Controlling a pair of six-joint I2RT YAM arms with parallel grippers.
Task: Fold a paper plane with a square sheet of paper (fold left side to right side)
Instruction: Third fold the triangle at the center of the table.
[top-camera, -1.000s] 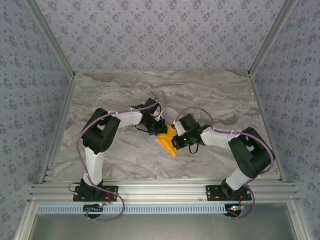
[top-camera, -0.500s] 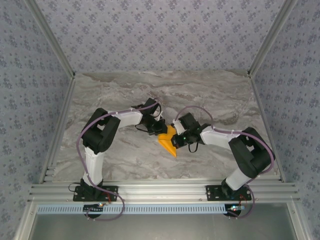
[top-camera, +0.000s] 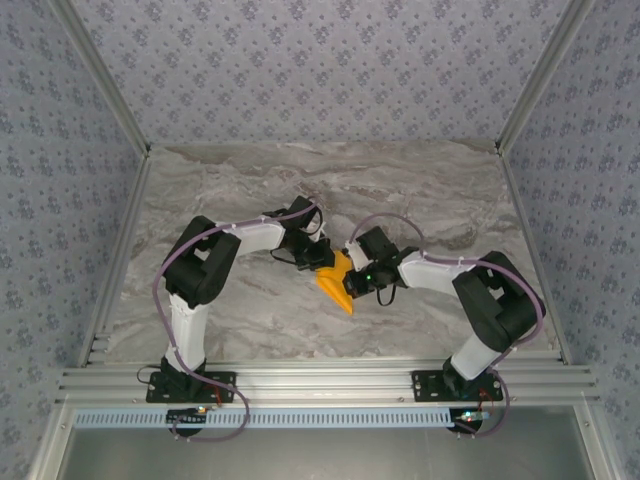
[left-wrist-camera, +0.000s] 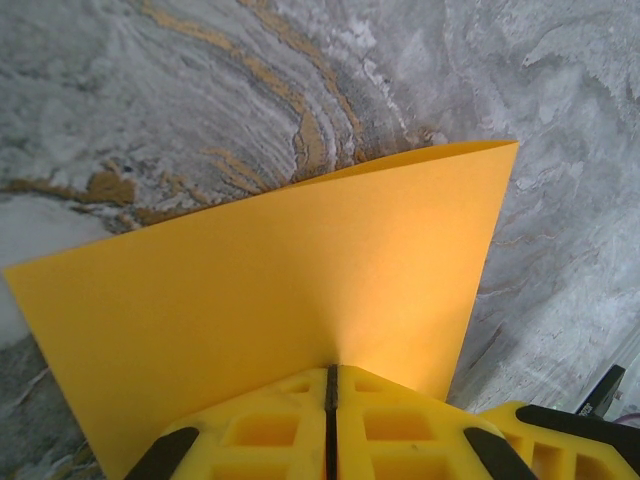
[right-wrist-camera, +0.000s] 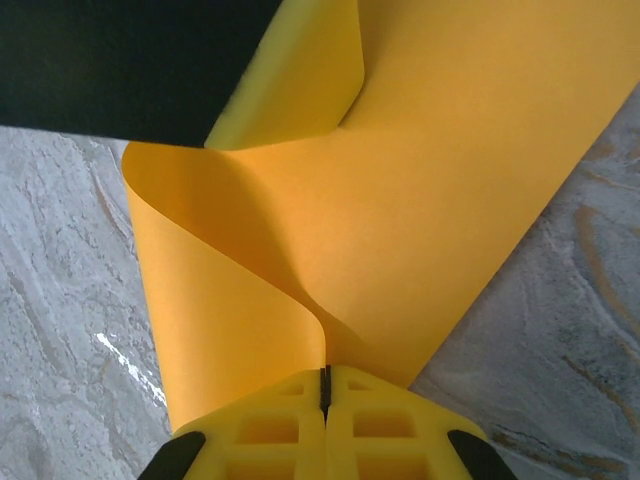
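Over the tabletop (top-camera: 230, 190) middle, left tool (left-wrist-camera: 331, 400) and right tool (right-wrist-camera: 324, 385) pinch the square sheet of paper (left-wrist-camera: 280, 300), bent but uncreased, so almost all folding seems left.

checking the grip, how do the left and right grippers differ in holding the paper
The left gripper pinches paper that spreads flat; at the right gripper the paper bows into a curl. From above, the left gripper is at its far-left side, the right gripper at its right. Both are shut on it.
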